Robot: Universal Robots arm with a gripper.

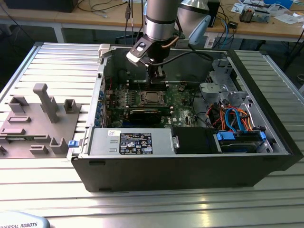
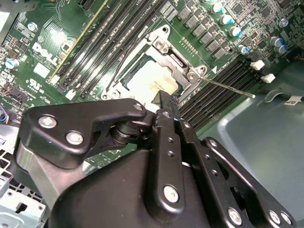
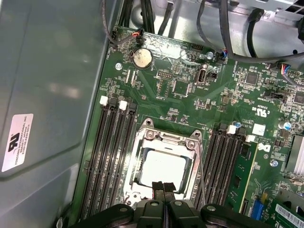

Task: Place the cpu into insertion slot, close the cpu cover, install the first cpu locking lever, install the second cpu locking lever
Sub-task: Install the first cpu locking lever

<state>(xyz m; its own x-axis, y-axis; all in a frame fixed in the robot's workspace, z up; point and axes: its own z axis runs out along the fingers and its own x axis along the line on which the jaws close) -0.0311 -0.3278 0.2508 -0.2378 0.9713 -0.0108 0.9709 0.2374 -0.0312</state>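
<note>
The cpu (image 3: 162,168), with its shiny silver top, lies in the insertion slot (image 3: 137,183) on the green board; it is also seen in the second wrist view (image 2: 147,83) and the exterior view (image 1: 152,97). The silvery cpu cover (image 3: 166,141) lies flat around it, the chip showing through its window. One thin locking lever (image 2: 228,88) sticks out sideways over the black memory slots; another lever (image 2: 124,61) runs along the socket's opposite side. My gripper (image 3: 164,186) hovers just above the socket's edge, shut with nothing between its fingers (image 2: 164,102).
The open computer case (image 1: 280,142) sits on a ribbed metal table. Black memory slots (image 3: 111,152) flank the socket on both sides. Cables and a drive bay (image 1: 237,133) fill the exterior view's right; a grey fixture block (image 1: 38,118) stands at its left.
</note>
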